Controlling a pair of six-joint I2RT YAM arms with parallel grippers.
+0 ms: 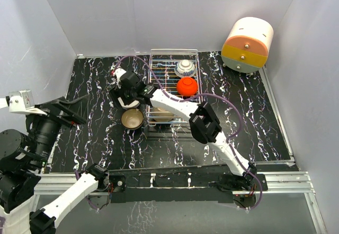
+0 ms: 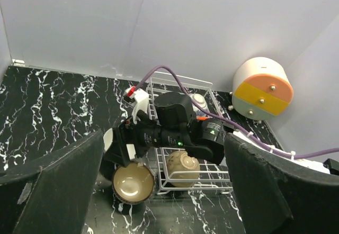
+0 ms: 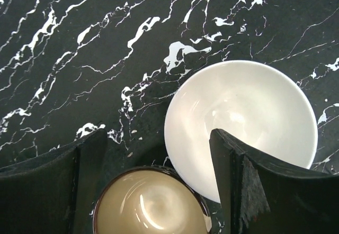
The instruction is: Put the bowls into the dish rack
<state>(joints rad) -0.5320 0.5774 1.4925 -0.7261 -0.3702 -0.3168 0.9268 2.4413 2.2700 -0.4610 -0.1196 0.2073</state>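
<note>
The wire dish rack [image 1: 158, 70] stands at the back middle. It holds a white patterned bowl [image 1: 185, 67], a red-orange bowl [image 1: 187, 87] and a tan bowl [image 1: 161, 115], which also shows in the left wrist view [image 2: 183, 168]. Left of the rack, a dark bowl with a beige inside [image 1: 132, 119] and a plain white bowl [image 3: 238, 117] sit on the table. My right gripper [image 3: 159, 191] is open and empty just above these two, one finger over the white bowl's rim. My left gripper [image 1: 79, 111] is open and empty at the far left.
A cream-and-orange cylindrical box [image 1: 247, 44] stands at the back right. White walls close the table at the back and both sides. My right arm [image 1: 206, 123] stretches across the rack's front. The black marble table [image 1: 90, 80] has a metal rail along its near edge.
</note>
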